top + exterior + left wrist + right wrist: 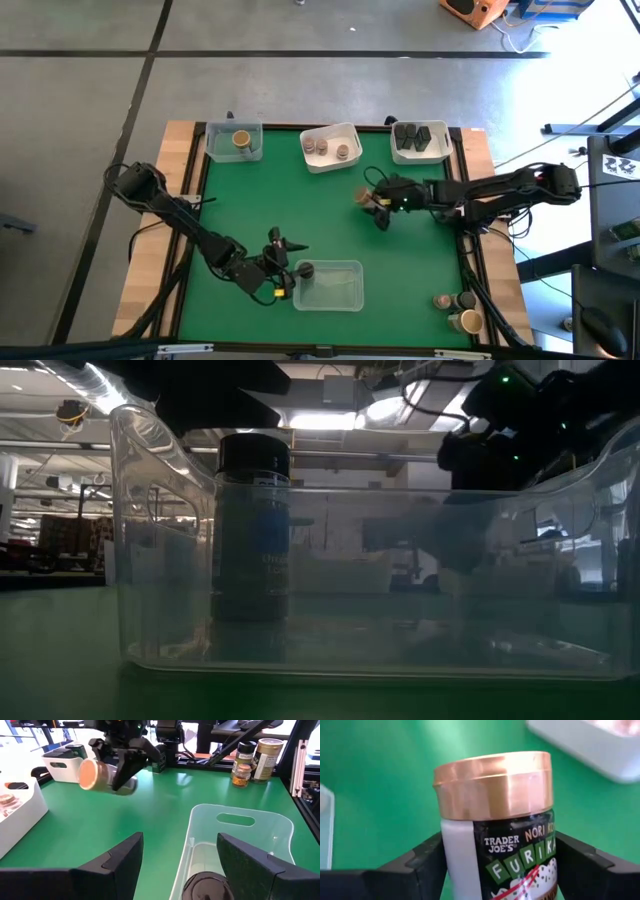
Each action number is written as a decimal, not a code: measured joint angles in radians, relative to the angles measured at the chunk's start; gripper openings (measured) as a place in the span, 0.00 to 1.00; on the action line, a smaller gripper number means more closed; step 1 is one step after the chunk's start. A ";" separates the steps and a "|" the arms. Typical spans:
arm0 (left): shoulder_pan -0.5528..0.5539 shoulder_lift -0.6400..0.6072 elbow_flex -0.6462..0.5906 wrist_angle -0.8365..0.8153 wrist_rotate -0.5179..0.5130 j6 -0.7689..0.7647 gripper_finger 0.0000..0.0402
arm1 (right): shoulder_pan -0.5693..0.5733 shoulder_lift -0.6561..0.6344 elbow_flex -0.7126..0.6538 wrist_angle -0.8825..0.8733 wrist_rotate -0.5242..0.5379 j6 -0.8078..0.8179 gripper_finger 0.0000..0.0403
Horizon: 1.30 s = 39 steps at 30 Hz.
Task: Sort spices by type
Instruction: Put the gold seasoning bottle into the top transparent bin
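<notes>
Right claw (371,203) clamped on furikake jar (495,827), carried on its side above green bench (330,225), mid-right. Jar: copper-coloured cap, white-and-black label, green lettering. Left claw (283,268) spread apart, gripping nothing, beside clear tray (340,290) at near edge. Black-capped jar (252,525) upright inside tray's left end.

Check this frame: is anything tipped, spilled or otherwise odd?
Nothing is spilled or broken. The one jar off upright is the copper-lidded jar, held tilted above the green mat by the right end effector. The black-lidded jar stands upright in the clear bin.
</notes>
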 joint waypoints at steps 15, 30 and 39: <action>0.056 0.001 0.000 0.022 -0.001 -0.089 0.59 | 0.000 0.281 -0.153 0.753 0.047 -0.141 0.72; 0.466 -0.004 0.101 -0.273 0.312 -0.131 0.59 | 0.000 0.479 -0.134 1.000 0.002 -0.258 0.72; 0.586 0.111 0.099 -0.238 0.428 -0.057 0.59 | 0.000 0.518 -0.112 1.081 -0.105 -0.280 0.72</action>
